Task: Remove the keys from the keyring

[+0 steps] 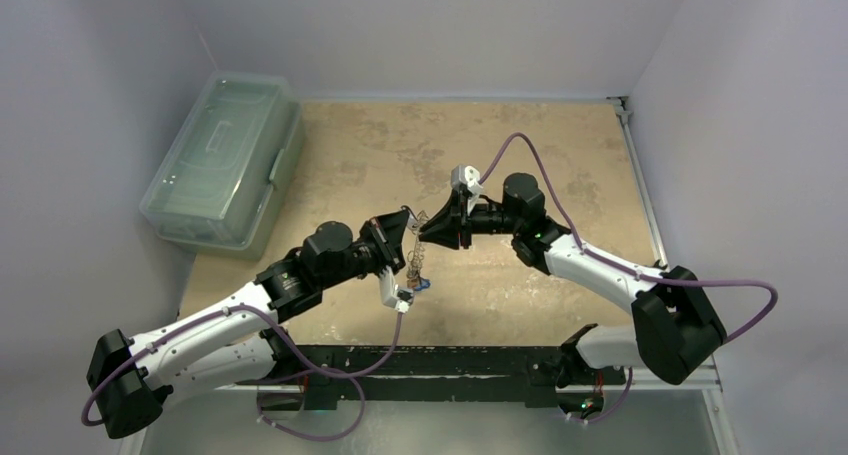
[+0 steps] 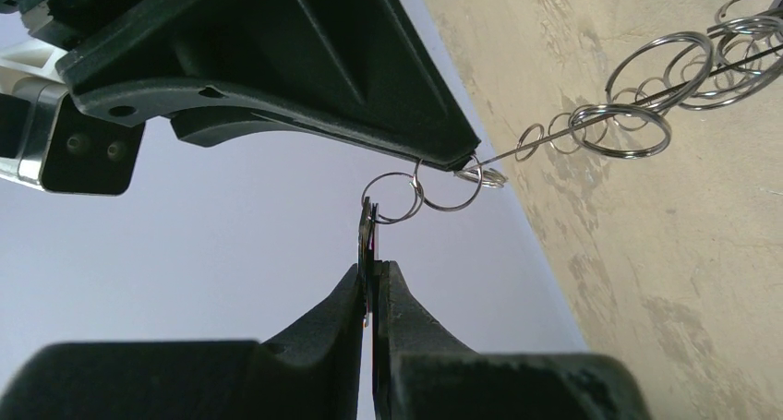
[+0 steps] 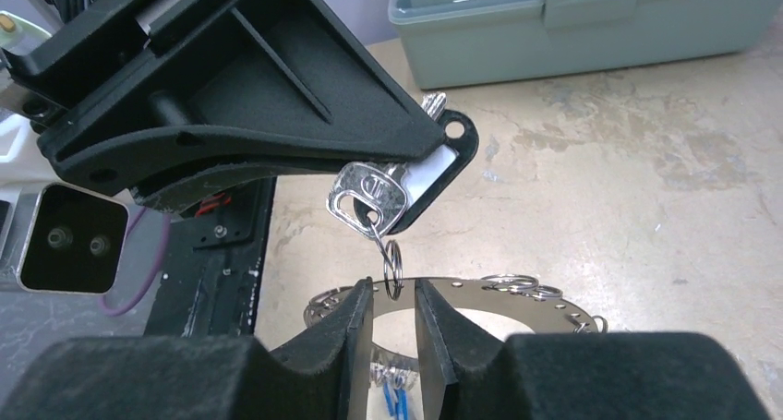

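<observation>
1. Left gripper [image 2: 371,268]: jaws closed flat on a silver key [image 3: 365,197] with a black tag [image 3: 434,166] lying against it. The key's head sticks out below the fingertip, and the blade tip peeks out on the far side.
2. In the left wrist view the clamped piece is edge-on, so key and tag can't be told apart there.
3. Right gripper [image 3: 394,291]: jaws partly open, with a clear gap. A small split ring [image 3: 392,265] hanging from the key's head stands in that gap, with daylight on both sides – nothing is gripped.
4. Keyring [image 3: 503,295]: a flat silvery band with holes that crosses right at the right fingertips. Whether it rests on them can't be told.
5. In the left wrist view the keyring is edge-on, a thin line running from the right gripper's tip to the upper right, strung with more split rings [image 2: 637,125].
6. Blue keys [image 3: 397,403] dangle below the band.
7. Top view: both grippers meet tip to tip over the middle of the tan table [image 1: 560,295] – the keyring is between them.
8. Grey-green lidded box [image 1: 225,155]: at the table's far left, well apart from the arms.
</observation>
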